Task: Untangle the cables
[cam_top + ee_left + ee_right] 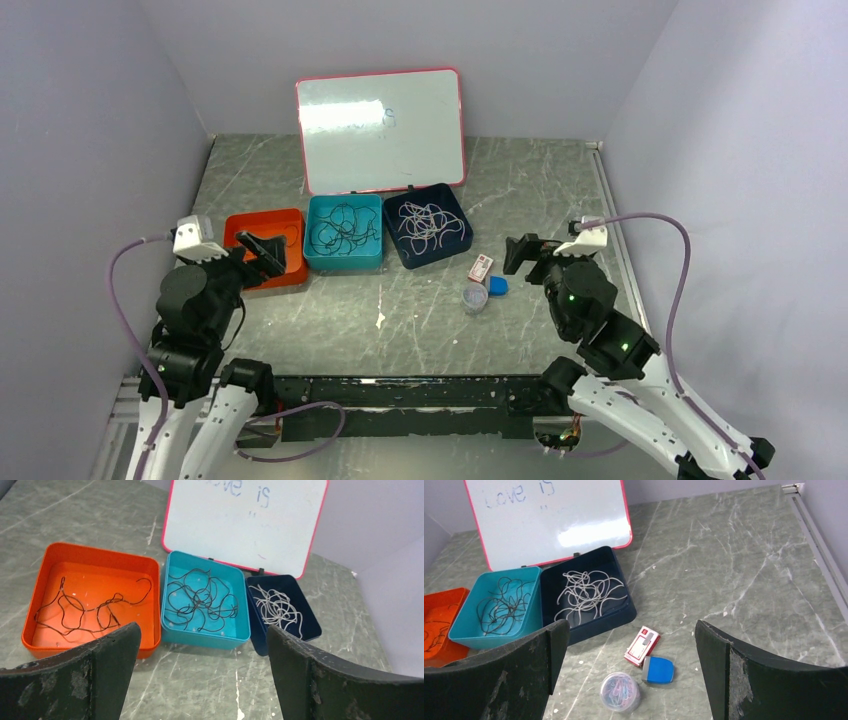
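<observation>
Three trays stand in a row. The orange tray [232, 228] holds a thin dark cable [80, 611]. The teal tray [345, 262] holds a tangle of black cables [343, 230], which also shows in the left wrist view [200, 600]. The navy tray [452, 250] holds a tangle of white cables [428, 225], which also shows in the right wrist view [586, 594]. My left gripper [262, 254] is open and empty, hovering over the orange tray's near right part. My right gripper [527, 254] is open and empty, to the right of the navy tray.
A whiteboard [381, 130] with a pink frame leans on the back wall behind the trays. A red and white small box [481, 267], a blue sharpener-like block [497, 285] and a round clear tub of paper clips [475, 298] lie in front of the navy tray.
</observation>
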Robot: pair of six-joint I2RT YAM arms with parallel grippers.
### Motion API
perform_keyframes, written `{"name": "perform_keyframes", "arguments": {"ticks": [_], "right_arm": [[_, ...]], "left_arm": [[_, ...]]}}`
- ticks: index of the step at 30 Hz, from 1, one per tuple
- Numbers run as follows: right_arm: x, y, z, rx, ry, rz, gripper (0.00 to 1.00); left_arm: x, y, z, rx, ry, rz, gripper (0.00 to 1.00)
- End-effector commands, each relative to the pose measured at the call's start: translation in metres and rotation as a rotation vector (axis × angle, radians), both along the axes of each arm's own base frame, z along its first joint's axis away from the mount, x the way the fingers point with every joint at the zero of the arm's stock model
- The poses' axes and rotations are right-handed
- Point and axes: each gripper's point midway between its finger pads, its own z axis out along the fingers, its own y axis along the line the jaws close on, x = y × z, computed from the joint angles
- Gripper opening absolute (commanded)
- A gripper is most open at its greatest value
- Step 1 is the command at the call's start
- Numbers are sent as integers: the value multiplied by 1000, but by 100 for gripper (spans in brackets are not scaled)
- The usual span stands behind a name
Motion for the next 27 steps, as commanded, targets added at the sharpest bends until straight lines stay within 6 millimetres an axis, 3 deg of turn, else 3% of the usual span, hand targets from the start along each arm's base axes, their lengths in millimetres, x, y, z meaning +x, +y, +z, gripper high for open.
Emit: {"name": "perform_keyframes", "arguments": {"ticks": [1, 9, 16, 27], "right_arm": [[3, -12, -7, -41, 12, -68, 100], [2, -12, -8, -16, 2, -71, 100], [6, -1, -16, -16, 16, -33, 100], [8, 0, -4, -9, -16, -32, 100]], "left_arm": [[6, 7, -14, -5, 30, 52, 99], [3, 4, -24, -2, 37, 32, 99], [5, 0, -24, 11, 39, 7, 100], [8, 1, -28, 20, 56, 17, 100]]}}
